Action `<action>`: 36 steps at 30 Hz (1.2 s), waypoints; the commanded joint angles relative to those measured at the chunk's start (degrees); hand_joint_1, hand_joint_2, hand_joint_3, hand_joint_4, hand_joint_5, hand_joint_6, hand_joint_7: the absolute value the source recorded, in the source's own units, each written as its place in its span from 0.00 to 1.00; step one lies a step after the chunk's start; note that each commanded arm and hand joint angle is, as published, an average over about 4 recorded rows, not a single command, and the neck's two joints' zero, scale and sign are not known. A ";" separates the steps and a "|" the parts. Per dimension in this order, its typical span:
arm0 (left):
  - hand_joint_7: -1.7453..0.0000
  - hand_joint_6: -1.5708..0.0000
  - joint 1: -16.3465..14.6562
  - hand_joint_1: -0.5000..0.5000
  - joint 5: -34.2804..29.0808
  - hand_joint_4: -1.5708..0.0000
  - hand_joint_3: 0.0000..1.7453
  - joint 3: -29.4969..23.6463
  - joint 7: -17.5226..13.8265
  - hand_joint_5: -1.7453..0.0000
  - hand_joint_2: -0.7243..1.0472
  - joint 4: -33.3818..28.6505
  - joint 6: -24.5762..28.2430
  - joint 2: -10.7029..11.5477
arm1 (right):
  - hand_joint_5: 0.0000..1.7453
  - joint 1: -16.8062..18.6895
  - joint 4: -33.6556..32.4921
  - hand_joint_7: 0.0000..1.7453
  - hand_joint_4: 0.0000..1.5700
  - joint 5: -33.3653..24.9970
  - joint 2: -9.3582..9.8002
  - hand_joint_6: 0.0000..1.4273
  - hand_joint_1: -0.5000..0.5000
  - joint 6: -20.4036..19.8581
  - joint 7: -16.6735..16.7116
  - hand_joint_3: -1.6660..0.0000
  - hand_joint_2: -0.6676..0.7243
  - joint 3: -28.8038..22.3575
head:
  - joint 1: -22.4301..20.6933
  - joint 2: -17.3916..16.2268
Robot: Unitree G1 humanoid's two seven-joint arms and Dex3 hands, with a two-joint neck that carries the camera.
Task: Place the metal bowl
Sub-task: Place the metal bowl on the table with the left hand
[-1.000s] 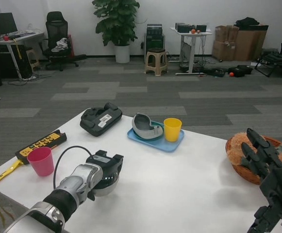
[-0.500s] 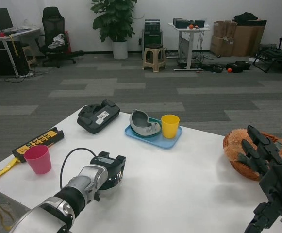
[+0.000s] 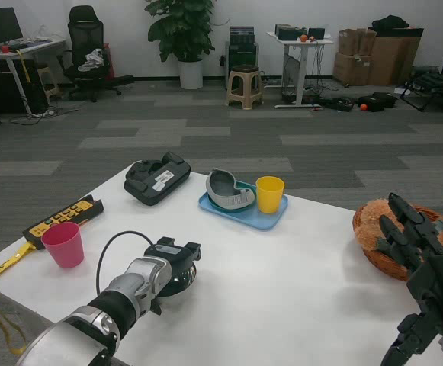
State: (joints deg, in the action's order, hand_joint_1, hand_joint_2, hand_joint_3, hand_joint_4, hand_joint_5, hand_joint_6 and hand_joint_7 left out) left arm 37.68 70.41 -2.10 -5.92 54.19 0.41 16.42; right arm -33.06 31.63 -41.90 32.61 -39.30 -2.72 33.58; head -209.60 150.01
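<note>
Over the last second the left hand (image 3: 169,263) has carried the metal bowl (image 3: 177,279) a little further out from the pink cup (image 3: 63,244) toward the middle of the white table (image 3: 282,282), and the bowl now looks as though it sits on or just above the tabletop; part of the apparent shift is the camera tilting, since the whole room has slid in the picture. In the head view, the only one here, the left hand covers the bowl from above with its fingers closed over the near rim, so it holds the bowl and the placing appears to be nearing its end, with the release not yet made. The blue tray (image 3: 245,211), with a grey strainer (image 3: 229,191) and a yellow cup (image 3: 270,194) on it, lies well beyond the bowl, as does a black device (image 3: 157,179). The right hand (image 3: 419,267) waits far to the right of the bowl, fingers spread and empty, before a basket (image 3: 377,258) with a plush toy. Most of the bowl is hidden under the hand, so whether its base touches the table cannot be told.
</note>
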 commanded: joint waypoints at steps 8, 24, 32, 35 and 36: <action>0.69 1.00 0.09 0.02 -0.64 1.00 0.20 -0.25 -2.01 0.32 0.98 2.33 -1.56 0.19 | 0.00 0.10 0.12 0.04 0.00 -0.46 0.00 0.00 0.42 -0.16 -0.01 1.00 1.00 0.17 | -0.69 -0.37; 0.84 1.00 -5.56 0.03 0.08 1.00 0.07 -3.83 -2.43 0.29 0.88 -7.61 -2.26 -0.16 | 0.00 0.54 -0.03 0.04 0.00 -0.55 -0.26 0.00 0.44 -0.64 0.17 1.00 1.00 -0.05 | -0.54 0.22; 0.84 1.00 -9.34 0.04 -1.02 1.00 0.05 -7.41 -2.58 0.29 0.88 -17.45 -3.07 0.26 | 0.00 0.63 -0.10 0.05 0.00 -0.55 -0.26 0.00 0.42 -0.89 0.17 1.00 1.00 -0.14 | -0.93 1.20; 0.84 1.00 -10.79 0.04 -2.29 1.00 0.05 -7.63 -2.98 0.29 0.90 -21.08 -3.14 0.90 | 0.00 0.63 -0.01 0.04 0.00 -0.64 -0.26 0.00 0.42 -0.95 0.21 1.00 1.00 -0.12 | -1.11 1.82; 0.84 1.00 -11.18 0.04 -2.73 1.00 0.05 -7.52 -3.13 0.29 0.90 -22.06 -3.14 1.16 | 0.00 0.63 0.01 0.04 0.00 -0.68 -0.26 0.00 0.42 -0.95 0.21 1.00 1.00 -0.10 | -1.16 1.99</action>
State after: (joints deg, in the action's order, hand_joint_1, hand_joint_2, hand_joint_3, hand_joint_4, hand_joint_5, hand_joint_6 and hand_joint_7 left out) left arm 28.02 68.50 -9.43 -8.56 33.94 -2.72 16.46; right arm -33.03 31.54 -41.99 32.37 -39.56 -2.60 33.57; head -210.70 151.81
